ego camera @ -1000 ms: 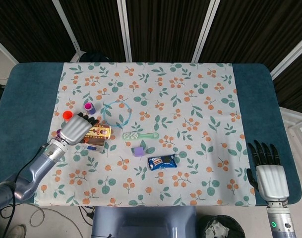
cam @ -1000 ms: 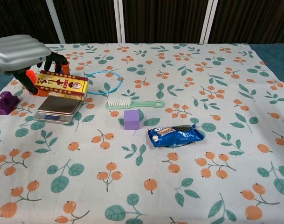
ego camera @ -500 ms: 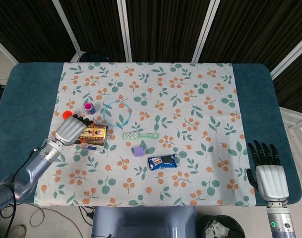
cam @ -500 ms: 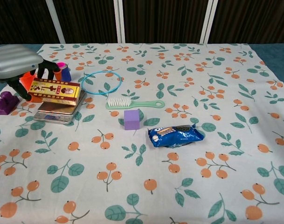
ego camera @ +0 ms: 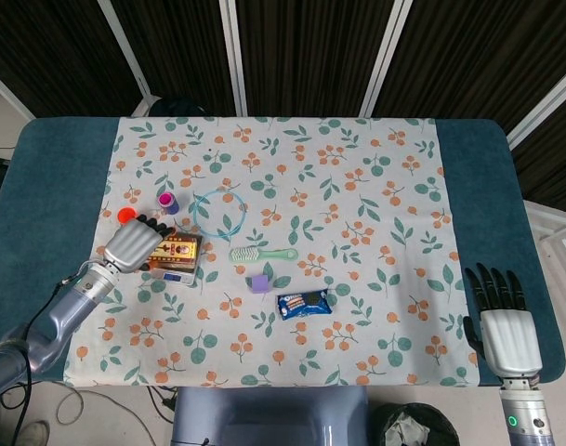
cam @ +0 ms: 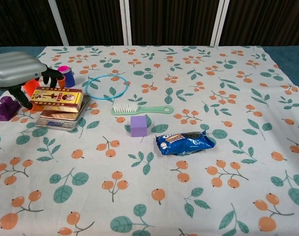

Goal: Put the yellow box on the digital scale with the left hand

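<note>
Now | our left hand (cam: 19,73) grips the flat yellow printed box (cam: 57,99) at its left end | box lies level on the silver digital scale (cam: 58,120), long axis left-right | right hand (ego camera: 502,318) idle, fingers spread, well apart | releasing likely remains.

Yellow box (cam: 57,99): one
Digital scale (cam: 62,120): one
Hands: two, left hand (cam: 17,70) and right hand (ego camera: 507,334)
Blue ring (cam: 106,87): one
Green brush (cam: 141,109): one
Purple cube (cam: 138,126): one
Blue snack packet (cam: 184,142): one
Purple block (cam: 5,108): one
Small purple bottle with pink cap (cam: 67,76): one
Orange-capped item (ego camera: 126,215): one
</note>
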Tool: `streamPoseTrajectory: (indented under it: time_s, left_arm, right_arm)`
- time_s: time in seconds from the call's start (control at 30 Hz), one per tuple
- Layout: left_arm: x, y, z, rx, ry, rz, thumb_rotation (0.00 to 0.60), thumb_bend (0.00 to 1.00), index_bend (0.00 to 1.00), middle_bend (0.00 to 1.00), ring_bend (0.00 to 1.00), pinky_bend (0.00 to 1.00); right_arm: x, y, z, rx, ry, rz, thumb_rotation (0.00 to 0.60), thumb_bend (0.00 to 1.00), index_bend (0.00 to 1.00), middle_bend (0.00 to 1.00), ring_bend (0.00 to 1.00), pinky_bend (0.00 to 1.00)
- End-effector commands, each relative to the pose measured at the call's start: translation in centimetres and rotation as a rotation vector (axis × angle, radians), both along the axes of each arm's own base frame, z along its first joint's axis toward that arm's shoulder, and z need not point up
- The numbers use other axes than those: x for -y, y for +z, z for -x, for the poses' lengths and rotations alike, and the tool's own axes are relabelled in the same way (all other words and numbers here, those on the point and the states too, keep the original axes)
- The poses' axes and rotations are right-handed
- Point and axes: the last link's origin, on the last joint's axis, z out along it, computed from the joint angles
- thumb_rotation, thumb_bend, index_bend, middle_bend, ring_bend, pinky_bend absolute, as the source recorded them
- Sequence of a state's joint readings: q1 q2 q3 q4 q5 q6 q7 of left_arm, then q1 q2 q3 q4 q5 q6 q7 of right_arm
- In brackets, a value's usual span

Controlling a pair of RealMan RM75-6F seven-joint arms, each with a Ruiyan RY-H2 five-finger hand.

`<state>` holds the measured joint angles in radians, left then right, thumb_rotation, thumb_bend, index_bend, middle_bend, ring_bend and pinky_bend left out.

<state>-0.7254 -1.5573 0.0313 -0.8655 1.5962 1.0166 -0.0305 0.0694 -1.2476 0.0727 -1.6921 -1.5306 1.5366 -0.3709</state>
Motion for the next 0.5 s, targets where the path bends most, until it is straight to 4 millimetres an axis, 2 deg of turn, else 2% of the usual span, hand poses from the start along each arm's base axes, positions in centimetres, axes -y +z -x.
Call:
streamPoseTrajectory:
  time_s: [0.03,0.23,0.4,0.5]
  left_arm:
    - [-0.2,0.1,0.2,-0.027,0.000,-0.010,0.600,0.22,0.27,0.33,0.26,0.32]
    - [-0.5,0.6,-0.2,-0.039,-0.001,-0.049,0.600,0.19,0.21,0.22,0.15,0.25]
    - [-0.4,0.9,-0.7,-0.034,0.014,-0.043,0.600,0.17,0.19,0.20,0.13,0.23]
    - [0.0,1.5,-1.8,0.013,-0.008,-0.052,0.600,0.16,0.19,0.20,0.13,0.23]
  right_arm:
    - [0.0,0.0,0.0,0.000,0.000,0.000,0.600,0.51,0.03,0.07,0.06,0.01]
    - [0.0,0.0,0.0,0.001,0.000,0.000,0.600,0.51,0.03,0.07,0.06,0.01]
    - [-0.1,0.1,0.0,0.002,-0.001,0.002,0.600,0.51,0.03,0.07,0.06,0.01]
    - [-0.1,0.1,0.0,0.003,-0.002,0.003,0.600,0.51,0.03,0.07,0.06,0.01]
